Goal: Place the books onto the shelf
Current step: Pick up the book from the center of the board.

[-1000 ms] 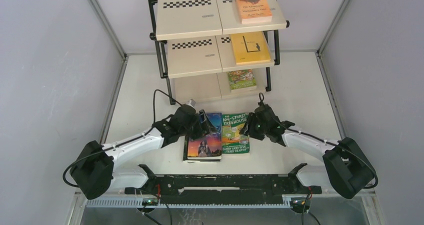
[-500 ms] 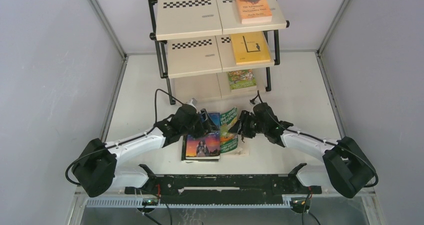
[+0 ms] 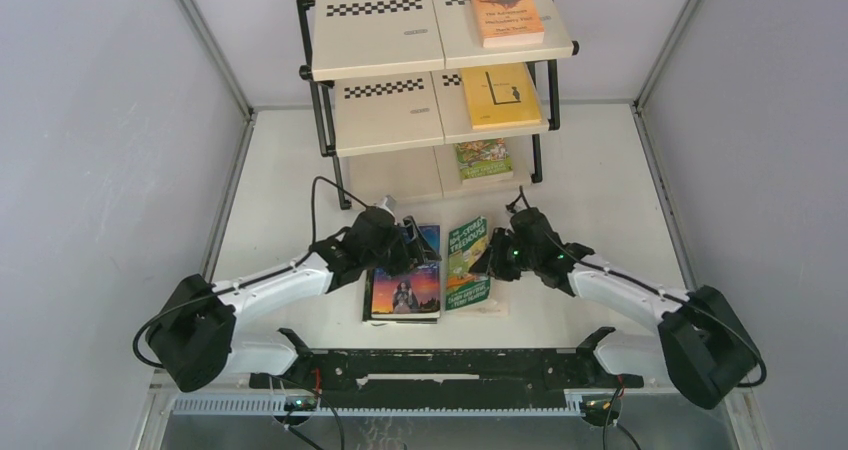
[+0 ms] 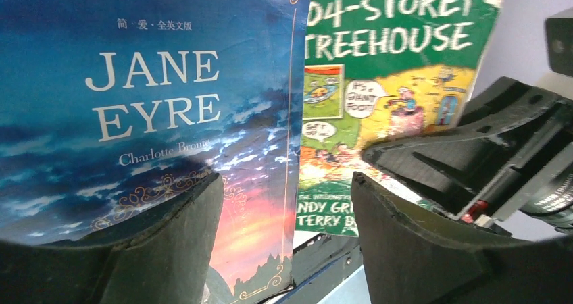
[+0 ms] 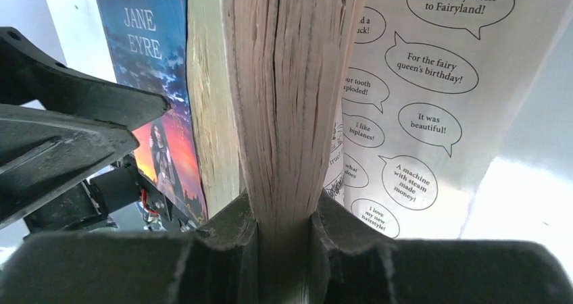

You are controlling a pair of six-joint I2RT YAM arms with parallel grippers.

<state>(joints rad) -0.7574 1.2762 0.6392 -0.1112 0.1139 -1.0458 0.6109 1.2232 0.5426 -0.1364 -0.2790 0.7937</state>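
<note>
Three paperbacks (image 3: 499, 96) lie on the cream three-tier shelf (image 3: 380, 25), seen from above; the blue "Jane Eyre" paperback (image 3: 410, 280) lies flat on the white tabletop (image 3: 600, 190), the green "Treehouse" paperback (image 3: 467, 263) tilted beside it. Left wrist: left fingers (image 4: 169, 243) apart over Jane Eyre. Right wrist: right fingers (image 5: 338, 243) clamped on the green paperback's pages.

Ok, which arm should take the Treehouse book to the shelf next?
Right. The right gripper is shut on the page edge of the Treehouse book, which is tilted up. The left gripper hangs open over Jane Eyre, holding nothing.
</note>
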